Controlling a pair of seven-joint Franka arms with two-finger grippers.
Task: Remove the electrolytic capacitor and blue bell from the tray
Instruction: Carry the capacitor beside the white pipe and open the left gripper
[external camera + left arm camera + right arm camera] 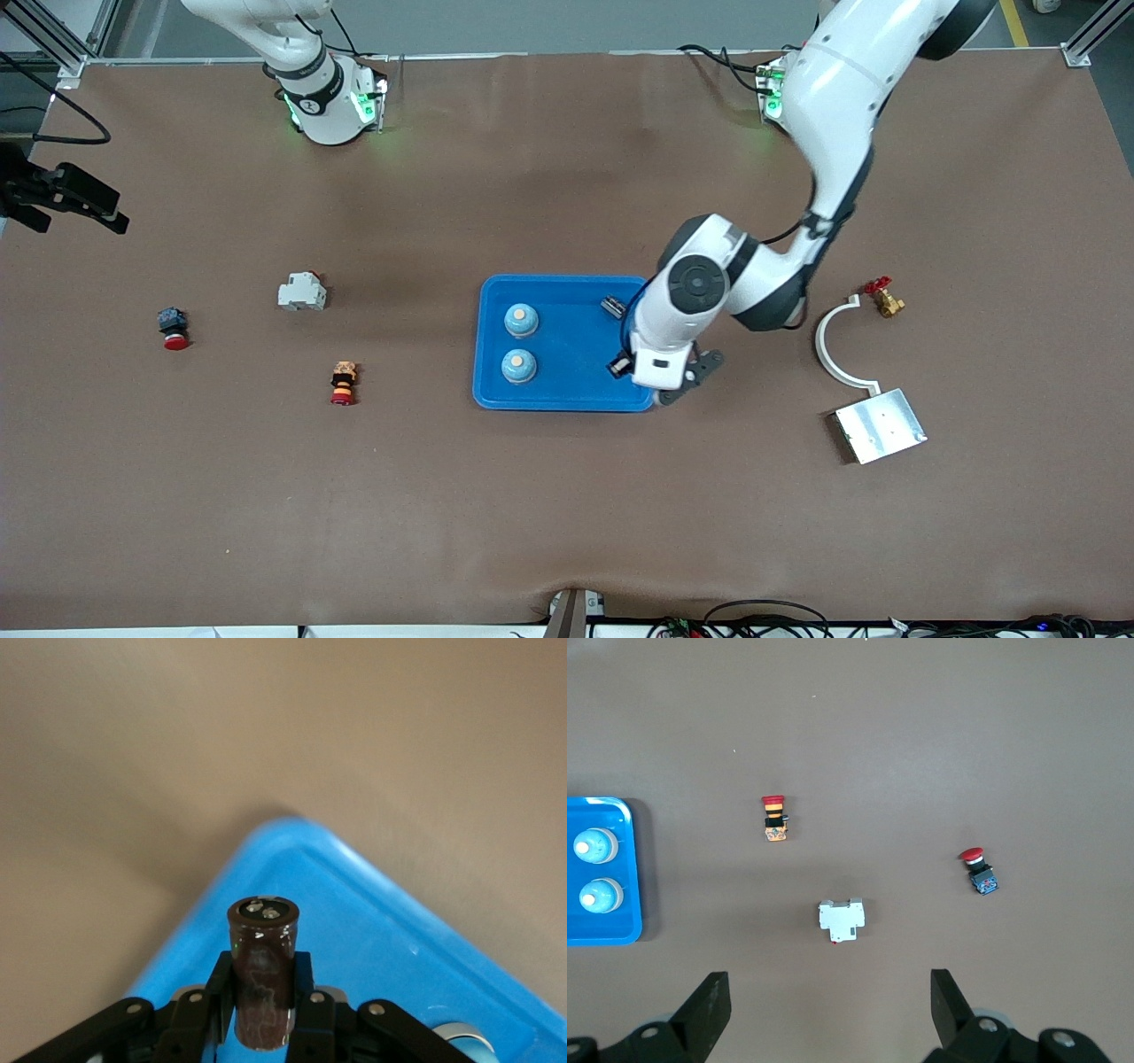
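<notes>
the left hand [261, 1010] is clamped on the electrolytic capacitor [262, 979] over the tray [567, 390] corner, so lowering it in comes next, while the right hand [830, 1010] waits apart, two blue bells [521, 320] remaining inside.

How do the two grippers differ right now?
The left gripper is shut on the dark brown capacitor, held upright over a corner of the blue tray. The right gripper is open and empty, waiting over bare table near the white breaker. Both have black fingers.
</notes>
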